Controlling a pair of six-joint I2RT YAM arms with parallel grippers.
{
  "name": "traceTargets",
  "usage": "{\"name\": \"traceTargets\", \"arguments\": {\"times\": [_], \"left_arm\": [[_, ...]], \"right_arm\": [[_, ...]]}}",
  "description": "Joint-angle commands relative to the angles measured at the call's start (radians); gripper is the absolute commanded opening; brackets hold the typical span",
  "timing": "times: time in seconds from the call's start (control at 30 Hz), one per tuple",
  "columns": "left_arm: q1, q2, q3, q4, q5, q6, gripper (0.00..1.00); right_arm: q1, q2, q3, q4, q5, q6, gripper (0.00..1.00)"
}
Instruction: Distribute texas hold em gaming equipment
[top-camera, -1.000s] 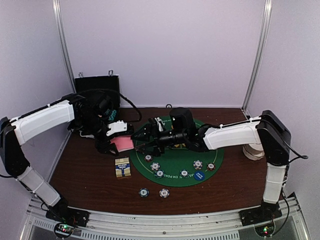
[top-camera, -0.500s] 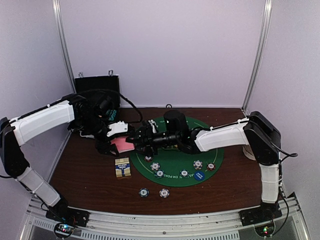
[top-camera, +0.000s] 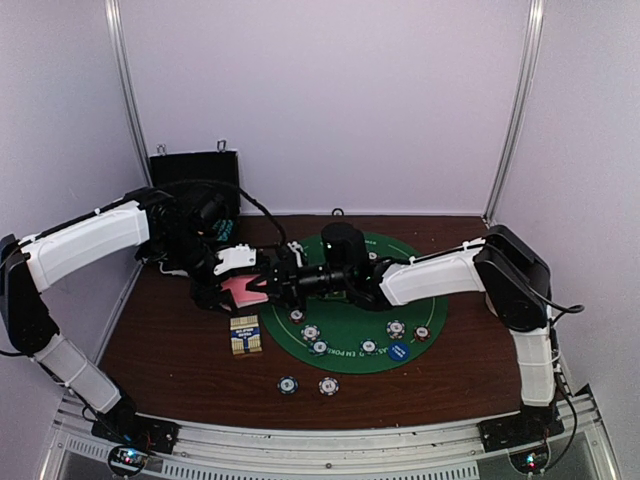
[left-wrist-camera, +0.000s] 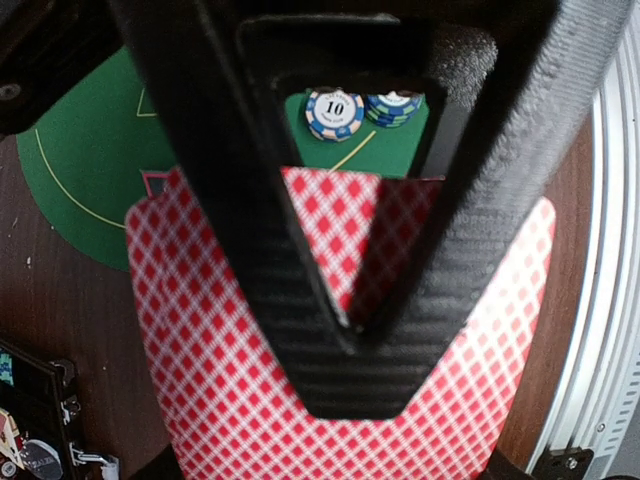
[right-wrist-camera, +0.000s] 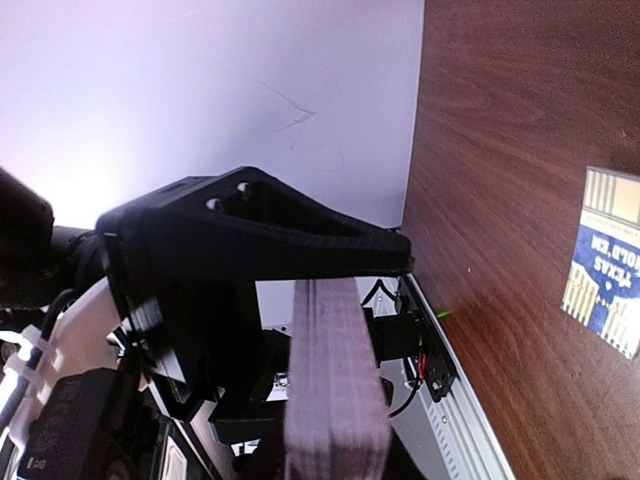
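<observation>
The left fingers (left-wrist-camera: 350, 375) are clamped tight on the deck of pink-backed cards (left-wrist-camera: 215, 400). They hold it above the counter (top-camera: 170, 350), just off the left rim of the felt mat (top-camera: 360, 322). The right fingers (top-camera: 272, 285) are up against the deck's free end. Whether they have pinched a card I cannot tell, since their own camera shows only the stack edge-on.

To do this well, I'd say the right fingers should take only the top card by its free edge. They should draw it straight away from the left fingers, which ought to grip firmly so the stack doesn't fan or spill.

Room is tight, with both arms meeting over one spot. The card box (top-camera: 245, 334) lies just below the fingers, poker chips (top-camera: 310, 332) sit near on the right fingers' side, and the black case (top-camera: 195, 175) stands behind the left fingers. Bare counter lies past the box, toward the arm bases.
</observation>
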Motion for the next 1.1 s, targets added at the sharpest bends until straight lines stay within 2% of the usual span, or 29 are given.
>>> {"name": "traceTargets", "arguments": {"times": [0.0,0.03,0.1,0.57,0.77,0.87,0.97,1.07], "left_arm": [[-0.009,-0.009,0.060,0.017,-0.002,-0.021,0.61],[-0.011,-0.008,0.064,0.016,0.002,-0.025,0.79],[-0.021,-0.009,0.068,0.016,0.011,-0.018,0.96],[-0.070,0.033,0.080,0.023,-0.017,0.044,0.98],[-0.069,0.049,0.084,0.023,-0.043,0.038,0.88],[-0.070,0.049,0.084,0.023,-0.046,0.031,0.76],[-0.069,0.047,0.087,0.023,-0.043,0.029,0.64],[-0.070,0.049,0.094,0.006,-0.030,0.030,0.56]], "right_arm": [[0.007,0.006,0.029,0.030,-0.019,0.011,0.09],[0.007,0.006,0.029,0.029,-0.017,0.012,0.06],[0.007,0.010,0.031,0.028,-0.017,0.015,0.01],[0.012,0.010,0.040,0.025,-0.038,0.011,0.00],[0.014,0.008,0.043,0.004,-0.043,-0.005,0.00],[0.013,0.010,0.045,0.001,-0.045,-0.005,0.01],[0.013,0.016,0.047,-0.001,-0.045,-0.006,0.09],[0.013,0.020,0.048,0.000,-0.044,-0.003,0.17]]}}
